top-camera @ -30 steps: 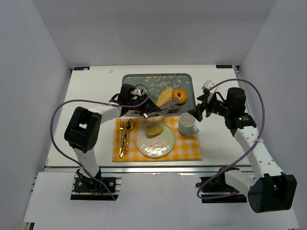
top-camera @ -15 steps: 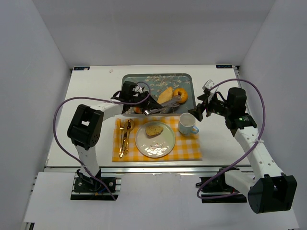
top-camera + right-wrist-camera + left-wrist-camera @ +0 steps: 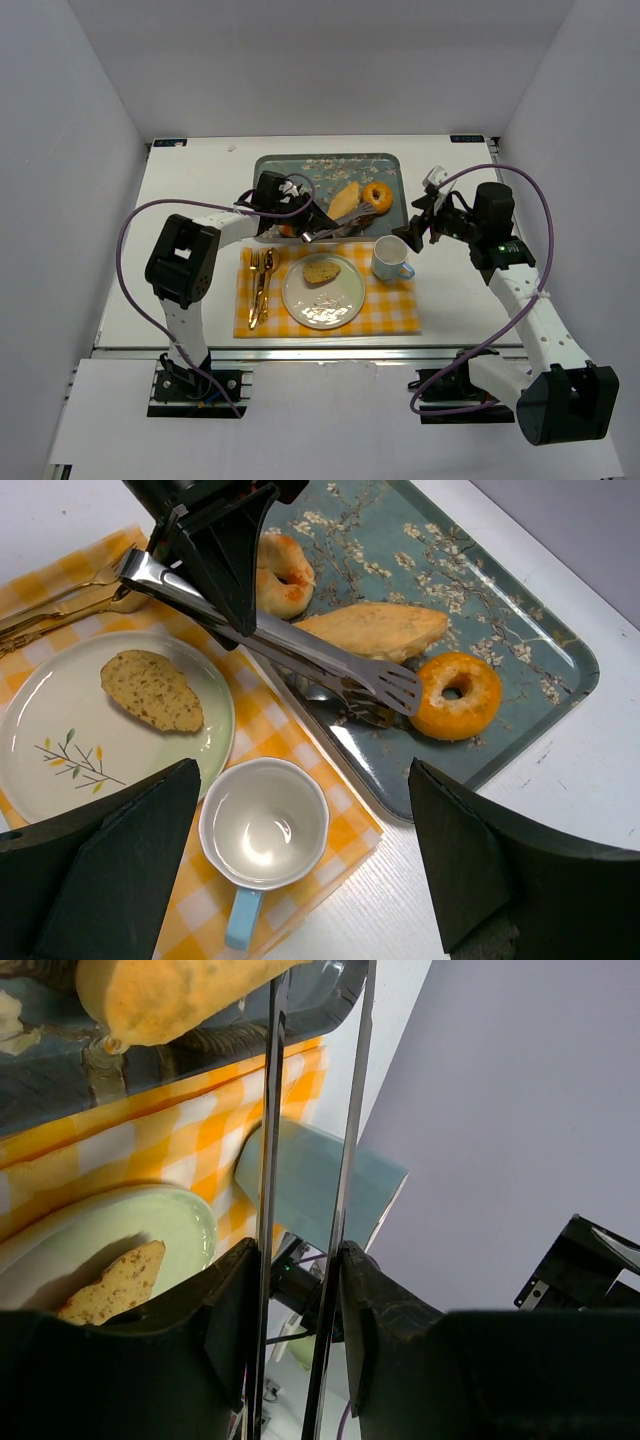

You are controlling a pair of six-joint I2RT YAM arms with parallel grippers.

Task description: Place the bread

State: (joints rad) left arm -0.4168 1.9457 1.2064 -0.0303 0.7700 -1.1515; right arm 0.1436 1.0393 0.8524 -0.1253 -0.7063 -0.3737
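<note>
A long oval bread [image 3: 343,199] lies on the blue floral tray [image 3: 300,170] between two donuts [image 3: 376,196]. My left gripper [image 3: 305,222] is shut on metal tongs [image 3: 338,222]. Their tips [image 3: 395,685] hold nothing and hover by the long bread [image 3: 372,630] and a donut [image 3: 457,693]. A seeded bread slice [image 3: 321,271] rests on the pale green plate [image 3: 335,305]. The left wrist view shows the tong arms [image 3: 270,1110] clamped between my fingers, with the loaf [image 3: 170,995] above. My right gripper [image 3: 300,770] hangs open over the cup, holding nothing.
A white cup with a blue handle [image 3: 390,258] stands right of the plate on the yellow checked placemat [image 3: 395,305]. Gold cutlery [image 3: 260,285] lies on the mat's left side. The second donut [image 3: 283,572] sits under my left gripper. White walls enclose the table.
My left gripper and the tongs have barely moved over the tray. The right arm has not moved.
</note>
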